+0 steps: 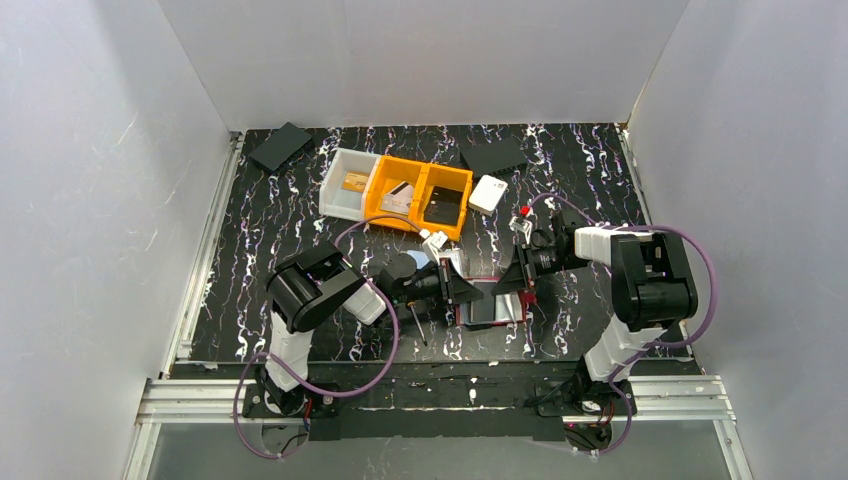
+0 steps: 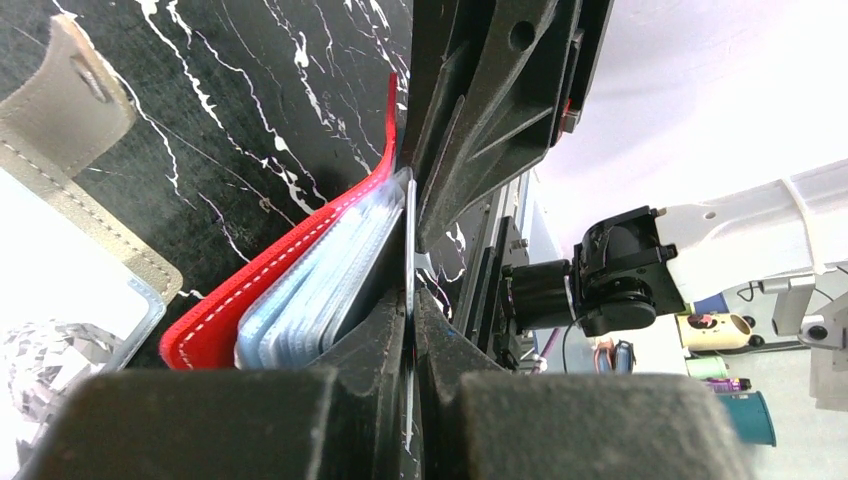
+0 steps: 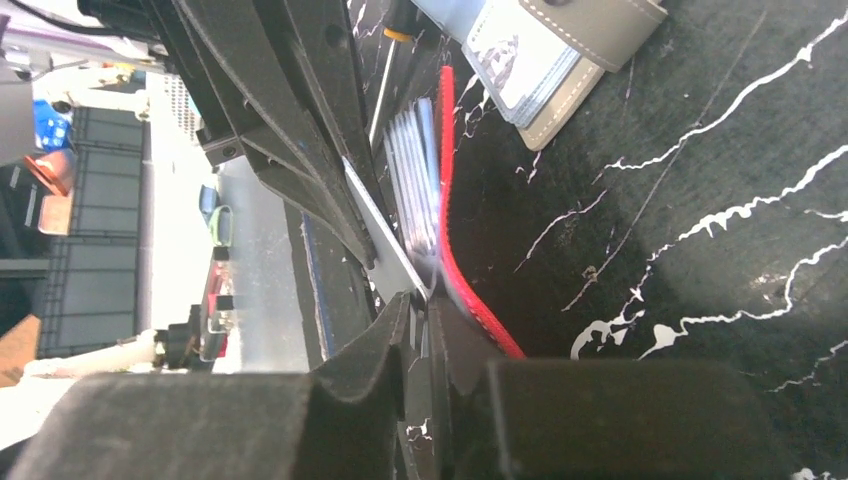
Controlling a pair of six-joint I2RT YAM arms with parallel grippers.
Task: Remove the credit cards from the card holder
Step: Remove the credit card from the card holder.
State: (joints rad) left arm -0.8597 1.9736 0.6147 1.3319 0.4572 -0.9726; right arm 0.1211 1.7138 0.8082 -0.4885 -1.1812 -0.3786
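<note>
Near-centre on table (image 1: 262,250), we see left claw (image 2: 411,322) clamped on thin pale edge beside red holder's sleeves; right claw (image 3: 428,308) narrow, pinching grey card (image 3: 385,245).

light: bright, even | shadows: soft | focus: near fingers (image 2: 220,420) blurred

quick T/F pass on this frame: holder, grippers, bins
1. The red stitched card holder lies between both grippers. True.
2. The left gripper is wide open. False: it is shut on a thin pale edge beside the holder's clear sleeves.
3. The right gripper pinches a grey card. True.
4. Two orange plastic bins adjoin a white bin. True.
5. The grey strapped wallet sits in a bin. False: it lies on the black marbled table.
</note>
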